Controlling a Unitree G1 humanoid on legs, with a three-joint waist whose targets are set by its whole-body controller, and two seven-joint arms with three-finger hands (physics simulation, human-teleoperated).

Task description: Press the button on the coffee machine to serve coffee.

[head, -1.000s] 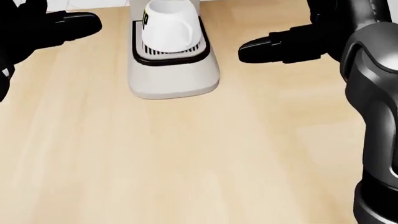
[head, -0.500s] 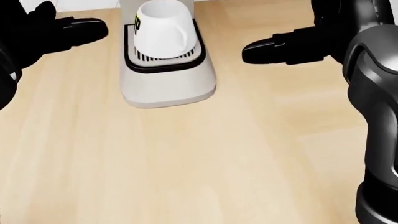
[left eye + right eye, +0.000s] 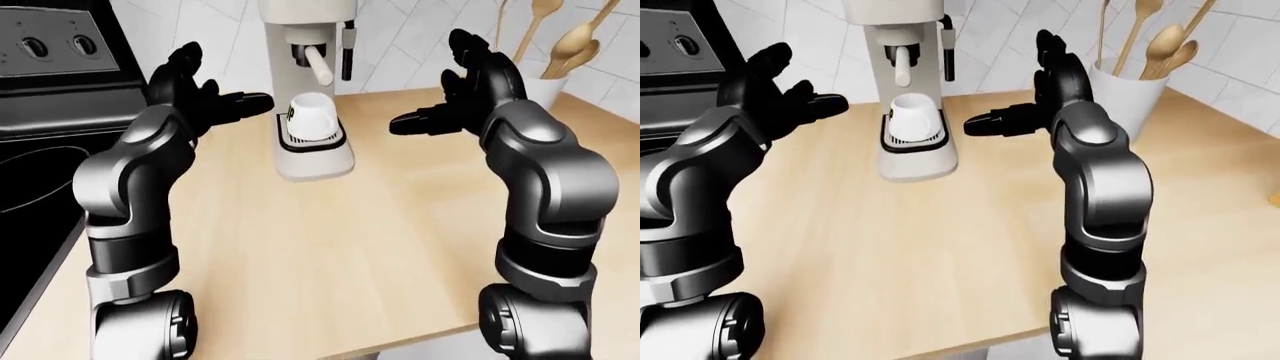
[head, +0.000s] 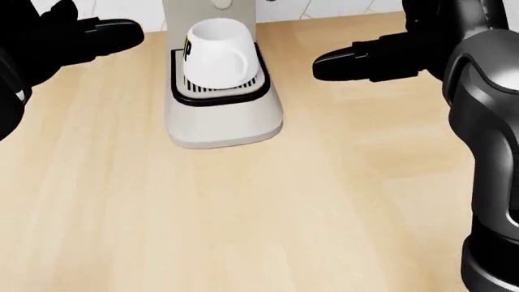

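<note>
- A black stove [image 3: 40, 112] fills the left-eye view's left edge, beside the wooden counter [image 3: 330, 247], whose lower stretch lies bare.
- The left hand [image 3: 190, 94], fingers spread, hovers just left of the coffee machine [image 3: 305, 82].
- The machine stands upright against the tiled wall, its spout over a white cup [image 3: 310, 116] on the drip tray.
- The right hand [image 3: 470, 86], released, hangs right of it, near a jar of wooden spoons [image 3: 1130, 79].

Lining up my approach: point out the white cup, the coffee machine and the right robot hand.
white cup [image 4: 216, 52]: head view, its side wall.
coffee machine [image 3: 300, 19]: left-eye view, upper body.
right robot hand [image 3: 470, 94]: left-eye view, its palm.
</note>
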